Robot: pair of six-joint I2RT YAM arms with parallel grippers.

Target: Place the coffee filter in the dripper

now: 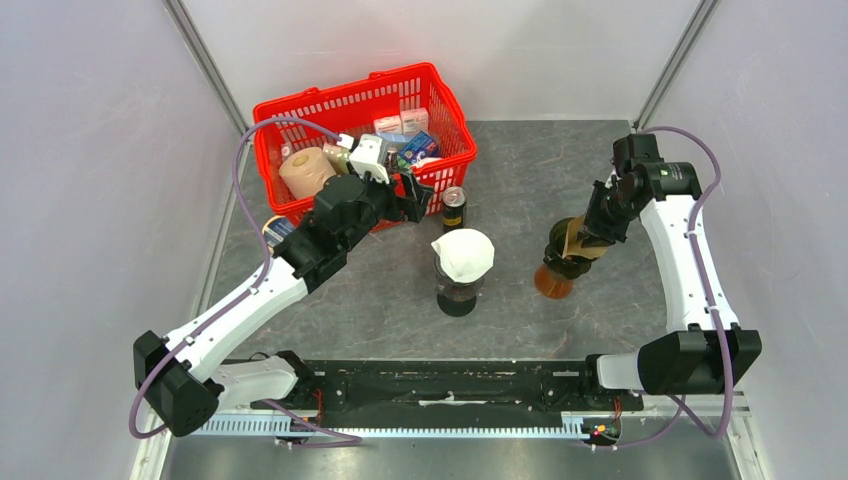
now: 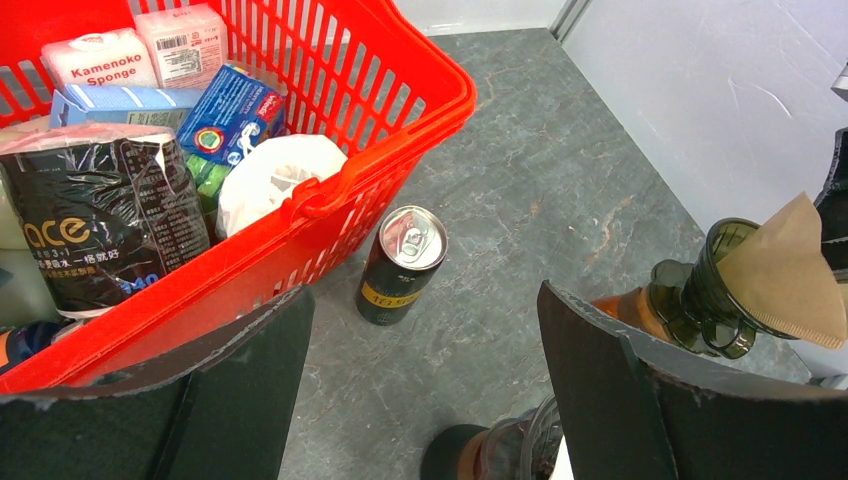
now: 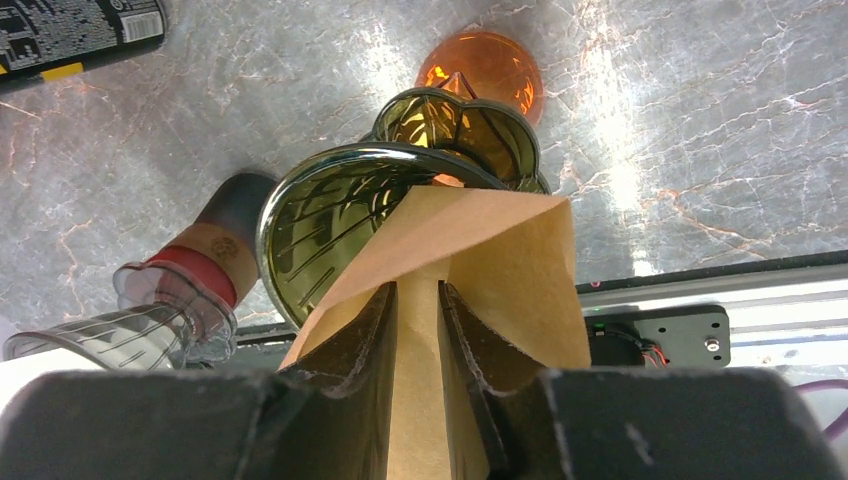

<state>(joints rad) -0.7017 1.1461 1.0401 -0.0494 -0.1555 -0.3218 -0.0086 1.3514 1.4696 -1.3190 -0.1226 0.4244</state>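
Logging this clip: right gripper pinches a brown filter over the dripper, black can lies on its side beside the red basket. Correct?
Not quite: the can stands upright beside the red basket, as the left wrist view shows. The right gripper does pinch the brown filter over the dripper.

Ahead-left of my left pincer [image 2: 422,292], white pack [image 2: 100,58] in red basket [image 2: 420,125]: "Kamenoko Sponge". Black bag [image 2: 100,225] just past my left finger: "ace", fine print unreadable. Can [image 2: 400,265] ahead between my fingers: yellow label, illegible.
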